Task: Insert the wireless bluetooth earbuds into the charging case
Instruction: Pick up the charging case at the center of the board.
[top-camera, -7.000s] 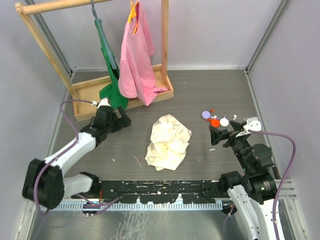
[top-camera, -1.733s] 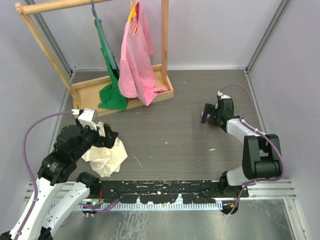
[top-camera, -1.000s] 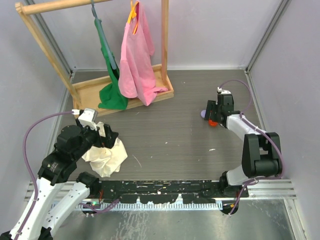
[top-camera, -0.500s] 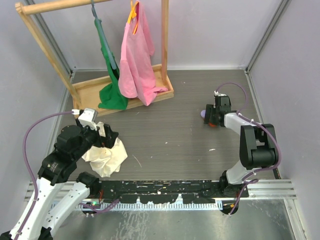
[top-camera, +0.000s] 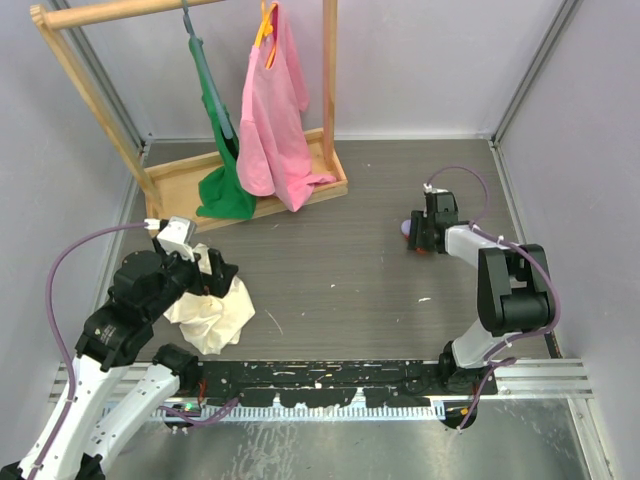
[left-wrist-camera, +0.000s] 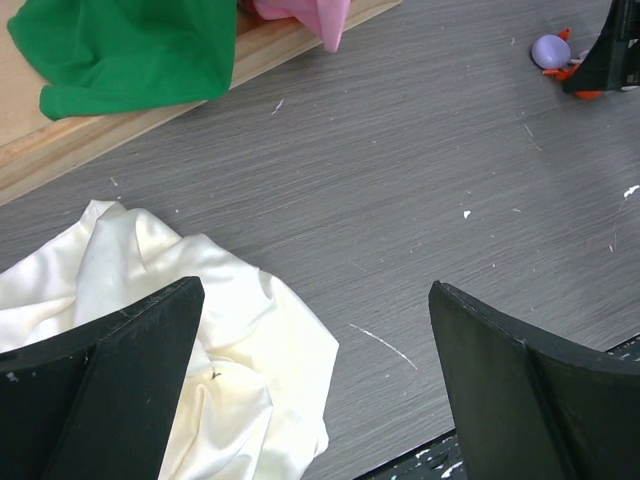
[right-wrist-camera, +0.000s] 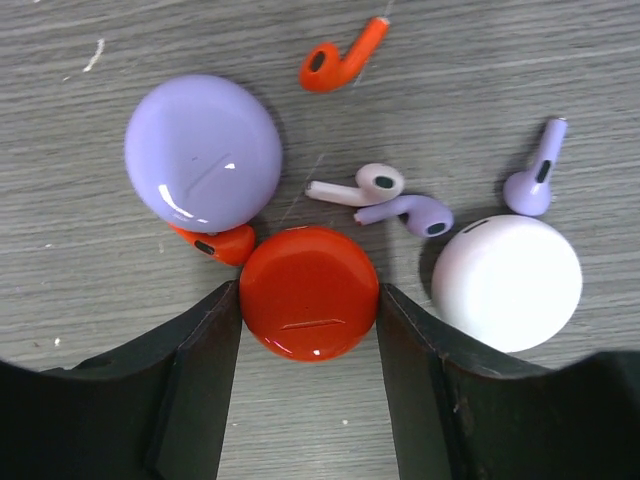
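The right gripper (right-wrist-camera: 310, 300) pinches the red-orange case (right-wrist-camera: 310, 288) between its 2 fingers, likely to clear it from the lavender charging case (right-wrist-camera: 203, 152) and white earbud (right-wrist-camera: 358, 186) just beyond, while the left gripper (left-wrist-camera: 315, 300) hangs idle, fingers spread wide.

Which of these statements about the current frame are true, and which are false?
1. The right hand straddles the lavender case. False: its fingers flank the red case; the lavender case lies beside it.
2. The left hand is open above the cream cloth. True.
3. Every earbud sits inside a case. False: an orange earbud and several others lie loose on the table.
4. The white case is closed. True.
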